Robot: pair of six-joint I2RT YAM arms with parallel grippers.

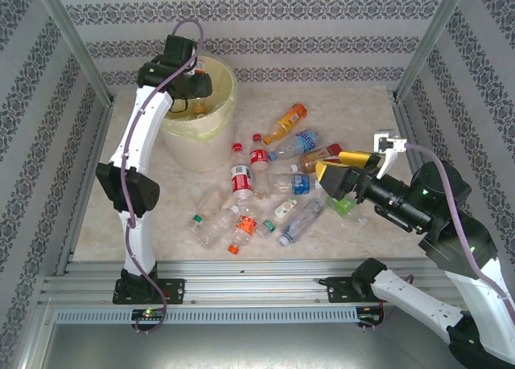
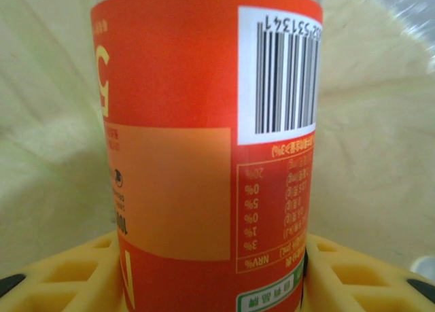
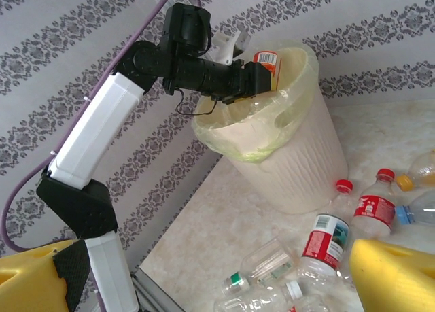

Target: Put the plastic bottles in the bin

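While your left gripper [image 3: 257, 77] hangs over the mouth of the round pale-yellow plastic bin [image 3: 306, 156], its yellow fingers [image 2: 61, 278] are clamped on either side of a plastic bottle with an orange-red label [image 2: 204, 156], barcode patch facing the wrist camera. The grip sits toward the neck end of the labelled body and the bottle stands roughly upright above the bin's thin yellow-green liner [image 3: 251, 149], so to my eye you are placed to let it drop.

Your right gripper [image 1: 331, 166] is spread wide and holds nothing. It hovers at the right edge of the scattered clear and orange plastic bottles [image 1: 265, 192], which lie on the pale marbled table [image 1: 362, 120] in front of and to the right of the bin.

Expect these bottles to be light, probably empty, with thin walls that dent under a hard squeeze and a smooth skin that slips. Lying on their sides, they will likely roll when nudged. Take each across the straight middle of the body, on the label, with your fingers crossing the long axis. Avoid the tapered neck and cap, which can squirt out of the jaws. A long clear bottle with a blue cap [image 1: 302, 220] lies near your open hand. Several others touch their neighbours, so closing on one may shove the next.
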